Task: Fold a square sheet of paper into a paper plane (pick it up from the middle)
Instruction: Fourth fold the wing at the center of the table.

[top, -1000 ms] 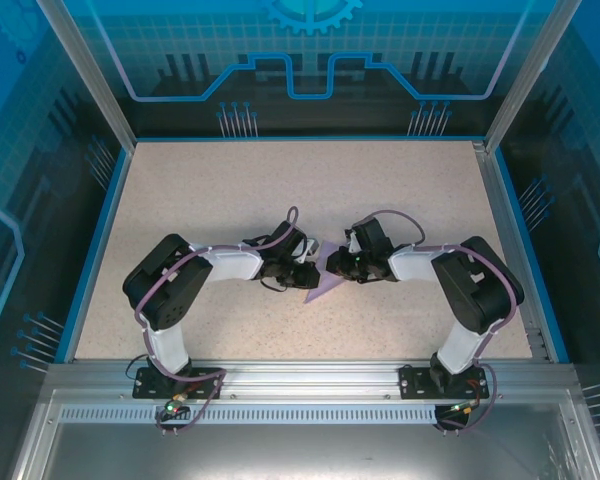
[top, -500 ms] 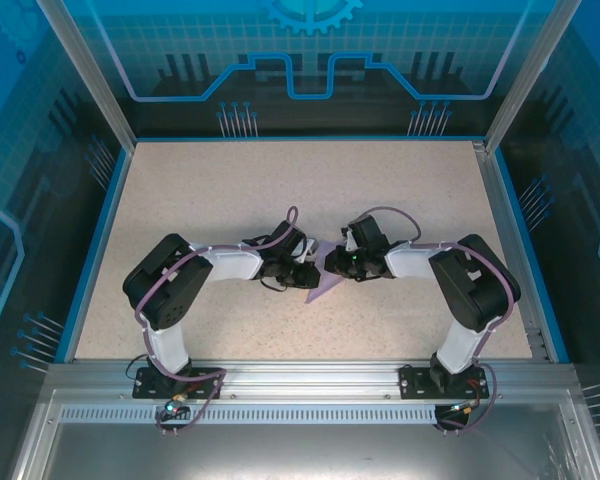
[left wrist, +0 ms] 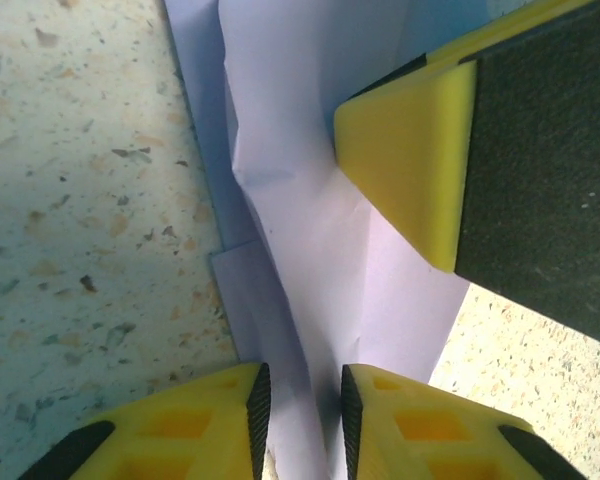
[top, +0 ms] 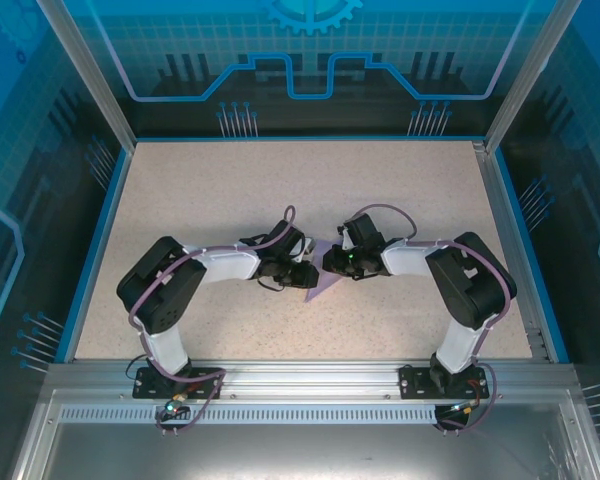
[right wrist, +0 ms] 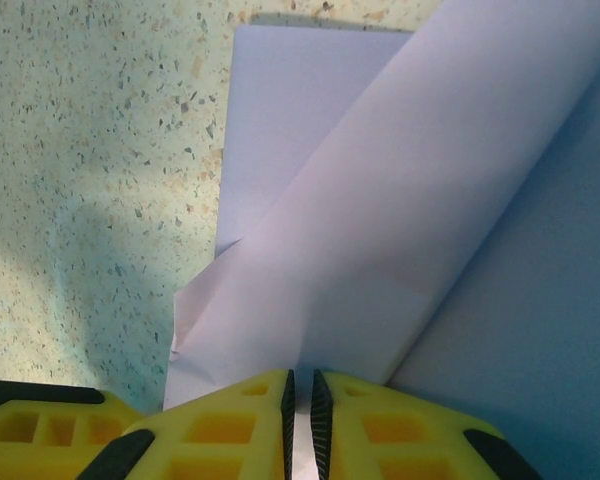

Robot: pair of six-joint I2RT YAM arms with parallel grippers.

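Now | thin lavender-purple folded paper sheet (top: pixel 318 283): lies near the middle of the speckled beige tabletop (top: pixel 180 190) | left gripper (left wrist: pixel 300 400): just left of tabletop middle, jaws opening slightly, around a raised paper crease | right gripper (right wrist: pixel 300 395): just right of tabletop middle, jaws almost pressed together, nipping the paper's layers.

The paper (top: pixel 318 283) lies near the middle of the worktop (top: pixel 280 190), a little toward its near edge. The left jaws reach it from the left and the right jaws from the right, close together above it. In each wrist view a fold of the paper sits between that arm's jaws, with bare worktop to its left.
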